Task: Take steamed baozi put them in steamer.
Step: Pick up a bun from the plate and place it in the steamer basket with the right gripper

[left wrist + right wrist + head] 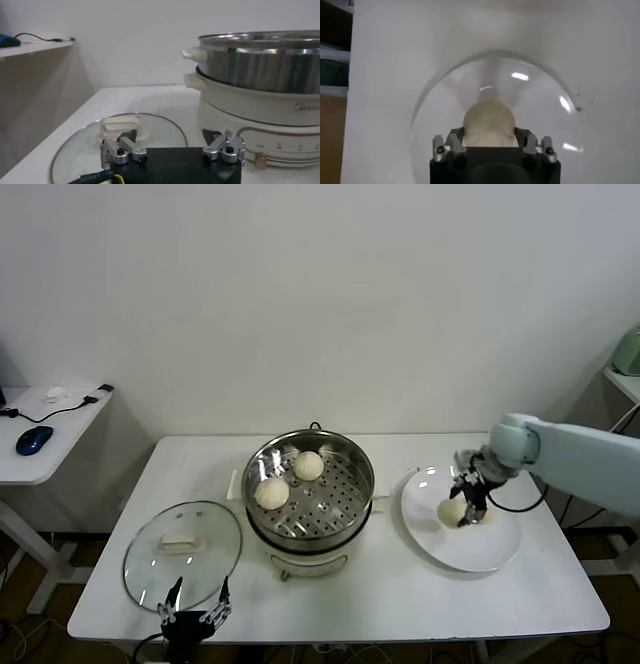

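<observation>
Pinching the baozi on the white plate at the right with my right gripper, fingers at its sides. Looks soft and light, so go gentle. Steamer sits center; left gripper idles spread wide by the glass lid.

2 cream baozi inside the shiny steamer, a 3rd baozi apart on the right

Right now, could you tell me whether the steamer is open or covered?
Open: the steamer shows two baozi on its tray, and the lid lies on the table beside it.
</observation>
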### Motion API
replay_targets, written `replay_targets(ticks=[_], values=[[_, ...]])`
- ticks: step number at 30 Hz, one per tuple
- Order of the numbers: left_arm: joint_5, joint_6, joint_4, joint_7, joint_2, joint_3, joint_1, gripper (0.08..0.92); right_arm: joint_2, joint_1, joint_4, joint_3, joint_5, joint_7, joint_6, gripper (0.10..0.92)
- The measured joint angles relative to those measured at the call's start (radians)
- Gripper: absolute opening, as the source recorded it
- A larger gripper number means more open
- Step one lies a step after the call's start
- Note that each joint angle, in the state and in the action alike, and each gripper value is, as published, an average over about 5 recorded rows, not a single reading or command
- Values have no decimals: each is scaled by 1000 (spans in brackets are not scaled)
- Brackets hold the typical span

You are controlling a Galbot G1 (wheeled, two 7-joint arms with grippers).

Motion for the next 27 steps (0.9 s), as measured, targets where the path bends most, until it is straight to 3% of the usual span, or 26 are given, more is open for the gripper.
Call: replay_targets(ticks=[13,27], values=[[9,3,-6,1,4,2,-5,823,260,332,89,-29,97,-116,323,675],[5,0,-5,0,4,-8,-4,823,490,199,118,18,-143,-101,582,662]])
